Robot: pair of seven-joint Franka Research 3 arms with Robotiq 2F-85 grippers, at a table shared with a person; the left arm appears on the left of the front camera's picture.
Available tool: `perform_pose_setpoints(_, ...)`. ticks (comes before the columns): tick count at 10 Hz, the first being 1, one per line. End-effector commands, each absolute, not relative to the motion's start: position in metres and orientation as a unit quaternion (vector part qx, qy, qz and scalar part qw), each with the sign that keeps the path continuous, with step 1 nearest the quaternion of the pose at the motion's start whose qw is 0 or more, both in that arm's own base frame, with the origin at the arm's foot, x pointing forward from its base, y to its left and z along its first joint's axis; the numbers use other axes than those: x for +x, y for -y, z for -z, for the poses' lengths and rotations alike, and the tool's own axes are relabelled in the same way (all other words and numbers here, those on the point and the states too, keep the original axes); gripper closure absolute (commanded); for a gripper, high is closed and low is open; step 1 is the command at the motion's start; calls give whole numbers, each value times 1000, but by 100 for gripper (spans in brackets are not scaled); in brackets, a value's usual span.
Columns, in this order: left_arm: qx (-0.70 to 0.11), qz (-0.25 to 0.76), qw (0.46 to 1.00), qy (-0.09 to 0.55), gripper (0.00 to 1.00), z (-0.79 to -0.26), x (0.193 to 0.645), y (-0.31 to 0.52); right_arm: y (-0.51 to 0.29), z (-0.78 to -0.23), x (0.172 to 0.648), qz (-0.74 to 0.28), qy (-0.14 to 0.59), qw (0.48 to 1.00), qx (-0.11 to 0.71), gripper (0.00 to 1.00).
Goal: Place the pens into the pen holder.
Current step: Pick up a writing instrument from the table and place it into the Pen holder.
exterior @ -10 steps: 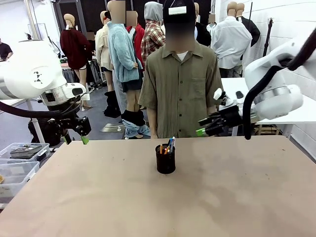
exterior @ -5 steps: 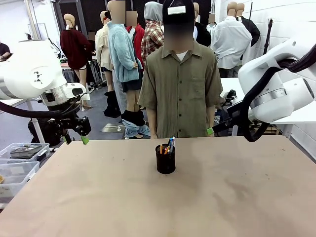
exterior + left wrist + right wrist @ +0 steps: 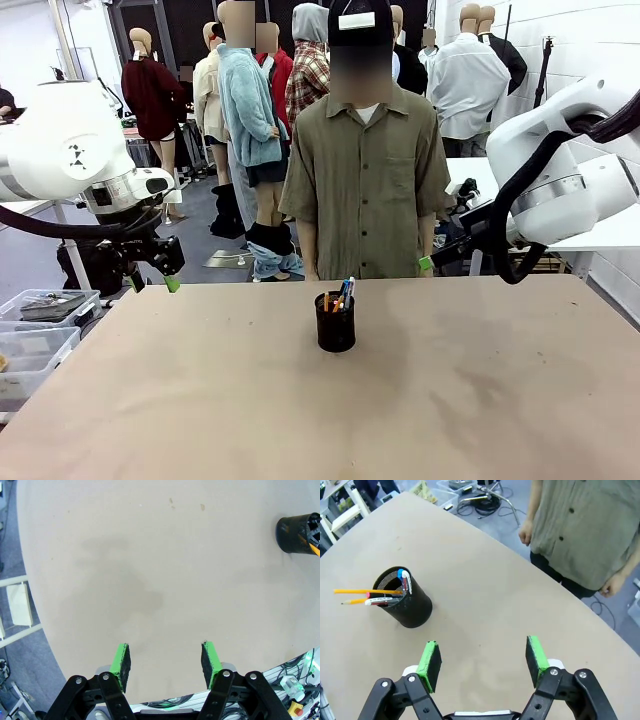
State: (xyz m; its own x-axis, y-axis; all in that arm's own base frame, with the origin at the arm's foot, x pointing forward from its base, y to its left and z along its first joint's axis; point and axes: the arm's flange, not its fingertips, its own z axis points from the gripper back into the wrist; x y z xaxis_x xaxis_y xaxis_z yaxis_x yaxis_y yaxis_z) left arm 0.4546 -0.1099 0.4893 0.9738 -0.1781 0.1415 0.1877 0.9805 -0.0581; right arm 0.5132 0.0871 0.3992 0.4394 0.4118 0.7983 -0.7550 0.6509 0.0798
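**Pens in the holder, both claws empty**

We see the pens (image 3: pixel 375 596) standing in the pen holder (image 3: pixel 405 604), ahead and to the left of our right gripper (image 3: pixel 483 662), whose jaws gape with nothing between them. Our left gripper (image 3: pixel 165 661) also stands spread and empty, the holder far off to its upper right.

You get bright, even overhead room light, no glare. Soft faint shadows lie on table (image 3: pixel 200 400), darker patch at front right. Wrist views bend table edge from wide-angle lens. Focus stays sharp near camera; your front view background looks slightly soft.
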Motion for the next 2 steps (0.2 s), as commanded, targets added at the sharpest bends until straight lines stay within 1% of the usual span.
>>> perform_pose_setpoints(1,-28,88,993,67,26,-491,454,110,-86,-397,513,-362,398,813,223,15)
perform_pose_setpoints(2,-28,88,993,67,26,-491,454,110,-86,-397,513,-362,398,813,223,15)
